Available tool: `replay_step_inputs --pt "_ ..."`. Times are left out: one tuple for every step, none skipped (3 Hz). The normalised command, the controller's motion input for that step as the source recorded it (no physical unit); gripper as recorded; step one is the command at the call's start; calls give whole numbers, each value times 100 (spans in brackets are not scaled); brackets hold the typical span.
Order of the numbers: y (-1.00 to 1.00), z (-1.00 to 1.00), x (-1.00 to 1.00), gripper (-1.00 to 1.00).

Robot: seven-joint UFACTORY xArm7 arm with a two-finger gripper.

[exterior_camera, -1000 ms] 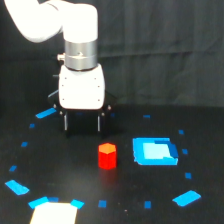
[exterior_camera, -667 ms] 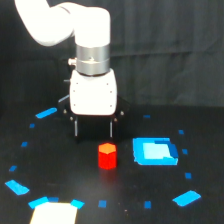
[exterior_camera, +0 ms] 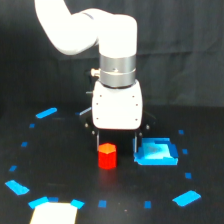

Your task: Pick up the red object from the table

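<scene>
The red object (exterior_camera: pixel 107 157) is a small red block with an orange top, standing on the black table (exterior_camera: pixel 60 165) near the middle of the exterior view. My gripper (exterior_camera: pixel 117 144) hangs from the white arm right over it, jaws open and pointing down. The block shows between the two dark fingers, close to the finger (exterior_camera: pixel 98 142) on the view's left. The fingertips reach about the level of the block's top. Nothing is held.
A larger blue square piece (exterior_camera: pixel 156 153) lies just to the view's right of the block, close to the other finger. Blue tape marks ring the area. A white patch (exterior_camera: pixel 52 213) sits at the bottom left.
The arm has moved toward the view's right and closer to the camera, from behind and left of the red block to directly over it. The block has not moved.
</scene>
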Motion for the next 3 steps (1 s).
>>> replay_step_inputs --pt "-31 -100 -44 55" --pt "-8 10 -64 -99" --pt "7 1 -29 -100"
